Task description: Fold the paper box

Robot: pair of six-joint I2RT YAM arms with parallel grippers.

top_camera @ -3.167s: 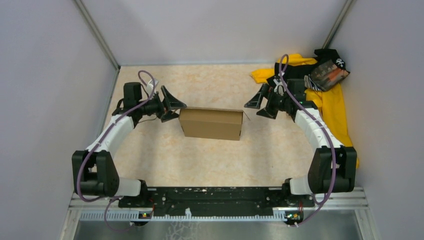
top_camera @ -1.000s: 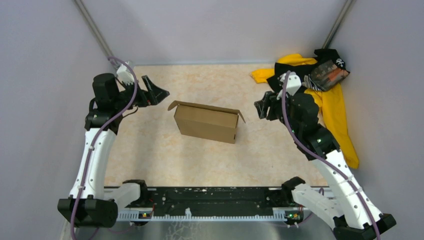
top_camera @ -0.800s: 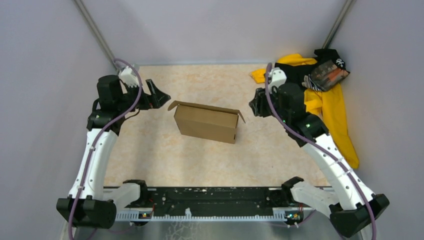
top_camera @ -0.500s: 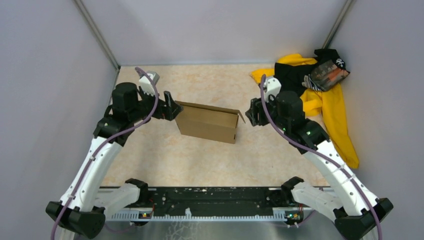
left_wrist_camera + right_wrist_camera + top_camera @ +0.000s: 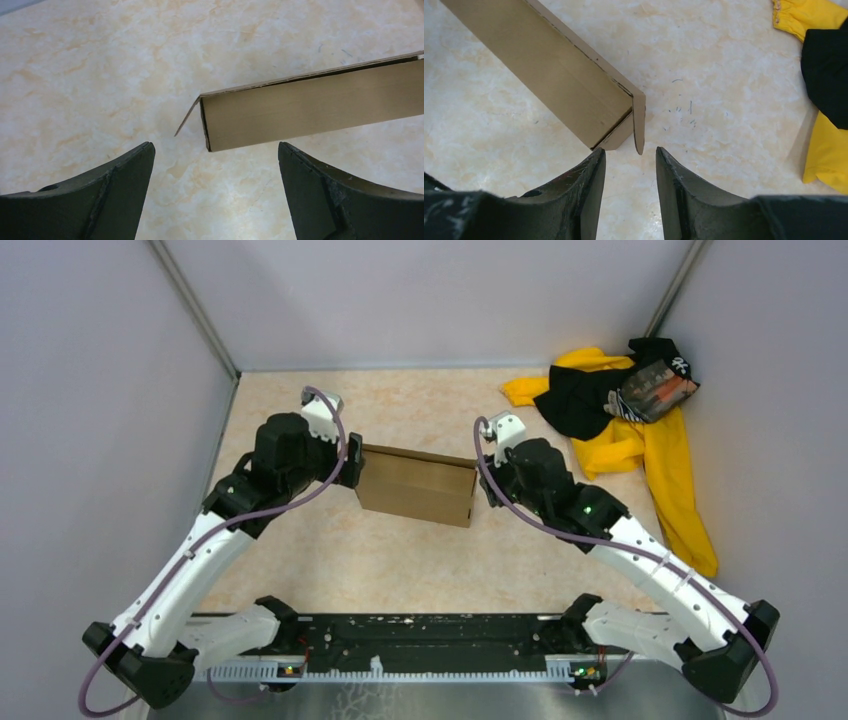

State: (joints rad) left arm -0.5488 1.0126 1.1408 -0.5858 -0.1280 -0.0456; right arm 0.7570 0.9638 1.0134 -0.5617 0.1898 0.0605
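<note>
- The tabletop is pale beige with a marbled, orange-veined pattern. Plain grey walls close it in on the left, far and right sides.
- The paper box lies about midway across it. It is plain brown cardboard, its long side running left to right and slightly skewed (the right end sits a little nearer). A thin flap juts out at each end.
- A yellow-and-black clothing pile fills the far right corner, well apart from the paper box. One yellow part trails along the right wall.
- A few small dark marks dot the tabletop just beside the box's right end.
</note>
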